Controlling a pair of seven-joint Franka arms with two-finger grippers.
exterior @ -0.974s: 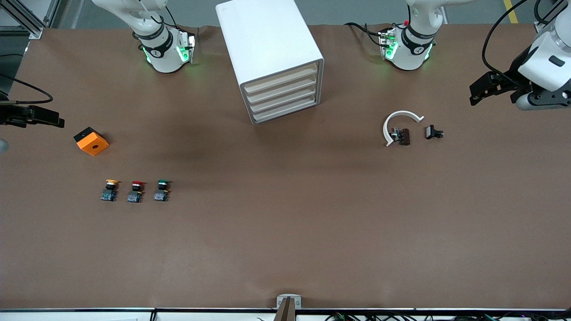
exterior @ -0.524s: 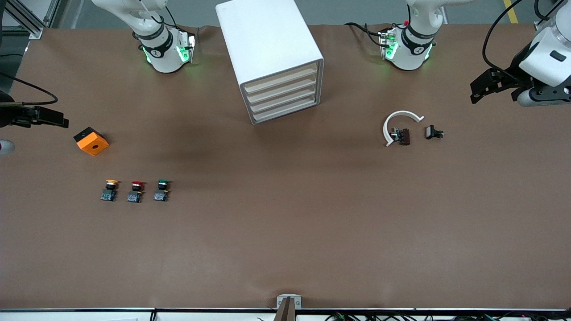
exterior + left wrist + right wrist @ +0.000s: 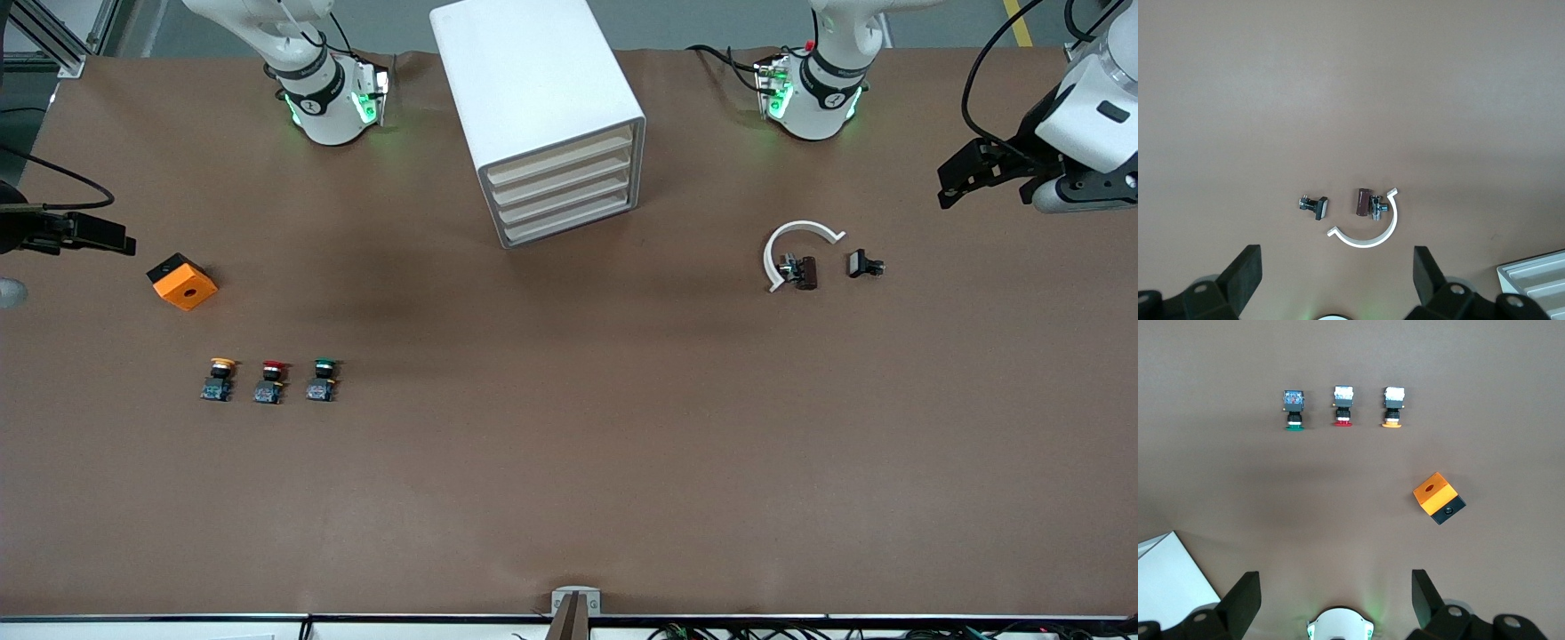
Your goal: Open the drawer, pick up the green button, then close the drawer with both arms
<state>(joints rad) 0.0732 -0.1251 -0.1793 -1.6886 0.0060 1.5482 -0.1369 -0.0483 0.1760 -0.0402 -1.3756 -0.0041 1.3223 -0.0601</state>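
Having barely shifted over the past second, both open-fingered grippers, left gripper (image 3: 965,178) at frame's right edge and right gripper (image 3: 89,233) at its left, hover high, leaving the drawer (image 3: 569,216) shut and the green-capped button (image 3: 323,380) untouched.

I work in a robotics lab: my two arm bases (image 3: 329,102) glow green on a brown-papered table (image 3: 569,462), with aluminium framing (image 3: 53,36) at upper left and bundled cables (image 3: 800,631) along the bottom edge.
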